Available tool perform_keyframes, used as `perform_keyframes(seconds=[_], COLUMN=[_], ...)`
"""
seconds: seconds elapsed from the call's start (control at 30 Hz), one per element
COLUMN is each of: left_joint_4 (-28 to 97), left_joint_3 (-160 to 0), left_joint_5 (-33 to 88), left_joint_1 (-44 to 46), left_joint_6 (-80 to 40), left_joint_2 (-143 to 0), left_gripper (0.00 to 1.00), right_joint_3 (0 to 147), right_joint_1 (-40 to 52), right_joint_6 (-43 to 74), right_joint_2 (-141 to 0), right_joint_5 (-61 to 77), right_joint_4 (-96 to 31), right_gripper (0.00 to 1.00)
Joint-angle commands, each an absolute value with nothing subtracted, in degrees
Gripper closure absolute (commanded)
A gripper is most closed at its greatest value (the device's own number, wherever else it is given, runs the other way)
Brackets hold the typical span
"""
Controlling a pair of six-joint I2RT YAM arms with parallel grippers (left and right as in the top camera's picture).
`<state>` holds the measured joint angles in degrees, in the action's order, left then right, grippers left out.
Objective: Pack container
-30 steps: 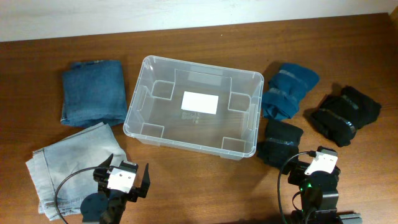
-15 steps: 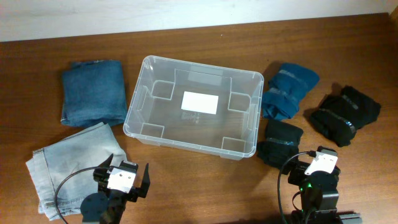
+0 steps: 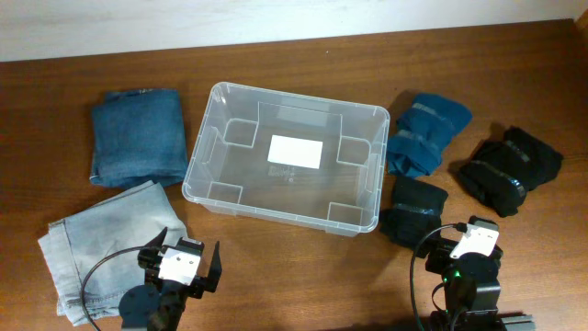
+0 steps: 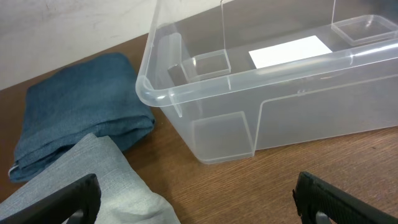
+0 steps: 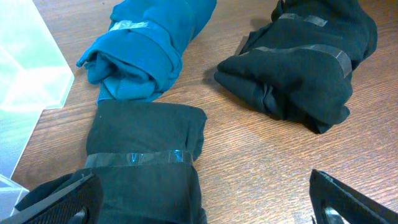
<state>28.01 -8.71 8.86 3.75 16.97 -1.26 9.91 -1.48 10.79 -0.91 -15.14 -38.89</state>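
Observation:
The clear plastic container stands empty mid-table, a white label on its floor; its near corner shows in the left wrist view. My left gripper is open and empty at the front left, over the edge of light grey-blue jeans. My right gripper is open and empty at the front right, just in front and to the right of a taped black bundle. In the wrist views the left jaws straddle bare wood and light cloth, the right jaws the black bundle.
Folded dark blue jeans lie left of the container, also in the left wrist view. A blue taped bundle and a larger black bundle lie to the right, both in the right wrist view.

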Motion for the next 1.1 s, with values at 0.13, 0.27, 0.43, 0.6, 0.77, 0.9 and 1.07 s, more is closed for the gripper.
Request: perform_keyframes(seconds=[0.13, 0.27, 0.43, 0.6, 0.77, 0.9, 1.07], left_joint_4=[27.9, 27.6, 27.7, 27.2, 27.2, 27.1, 27.2], left_joint_3=[-7.9, -7.9, -7.9, -7.9, -7.9, -7.9, -7.9], left_joint_5=[9.7, 9.9, 12.7, 12.9, 12.9, 12.9, 12.9], left_joint_1=[3.7, 3.7, 3.7, 3.7, 3.7, 3.7, 3.7], left_joint_6=[17.6, 17.6, 17.6, 17.6, 17.6, 17.6, 17.6], left_joint_2=[-0.7, -0.7, -0.7, -0.7, -0.7, -0.7, -0.7], left_gripper=[0.0, 0.0, 0.0, 0.0, 0.0, 0.0, 0.0], right_joint_3=[9.4, 9.4, 9.4, 9.4, 9.4, 9.4, 9.4], right_joint_1=[-2.0, -2.0, -2.0, -2.0, -2.0, -2.0, -2.0], right_joint_6=[11.4, 11.4, 11.4, 11.4, 11.4, 11.4, 11.4], right_joint_2=[-0.3, -0.3, -0.3, -0.3, -0.3, -0.3, -0.3], right_joint_5=[-15.2, -15.2, -15.2, -15.2, -15.2, -15.2, -15.2], right_joint_4=[-38.8, -38.8, -38.8, -38.8, -38.8, -38.8, -38.8], right_gripper=[0.02, 0.02, 0.02, 0.02, 0.02, 0.02, 0.02])
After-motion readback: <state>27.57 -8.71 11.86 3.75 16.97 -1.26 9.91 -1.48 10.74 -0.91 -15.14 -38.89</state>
